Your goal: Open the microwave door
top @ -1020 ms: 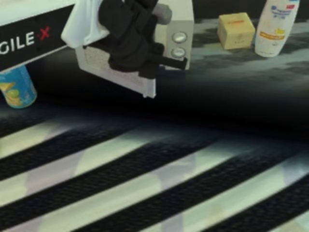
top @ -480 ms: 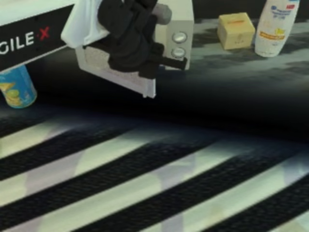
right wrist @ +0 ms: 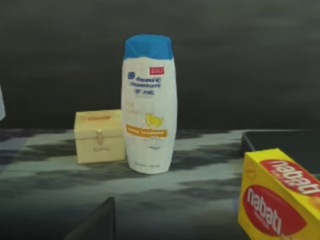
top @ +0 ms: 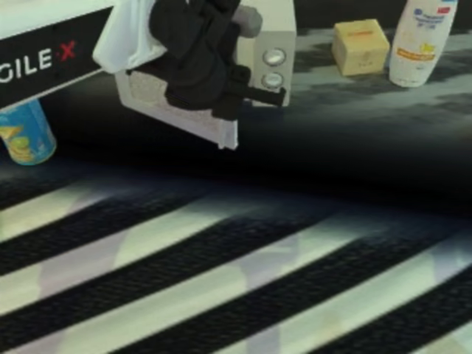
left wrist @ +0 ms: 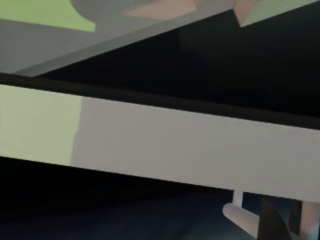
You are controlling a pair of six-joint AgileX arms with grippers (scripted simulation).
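One microwave (top: 271, 29) stands at the table's far edge, left of centre, showing two round silver knobs (top: 273, 57). Its single door (top: 177, 110) hangs swung out toward the near left. The left gripper (top: 247, 92) sits over the door's free edge; whether it is clenched, I cannot tell. Far right: one white bottle (top: 422, 40), one tan box (top: 360, 46). Far left: one blue can (top: 26, 133).

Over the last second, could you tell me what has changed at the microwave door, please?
Nothing has visibly changed. The left gripper stays at the handle edge of the microwave door, which remains swung partly open from the microwave. The tan box, shampoo bottle and blue can stand where they were.
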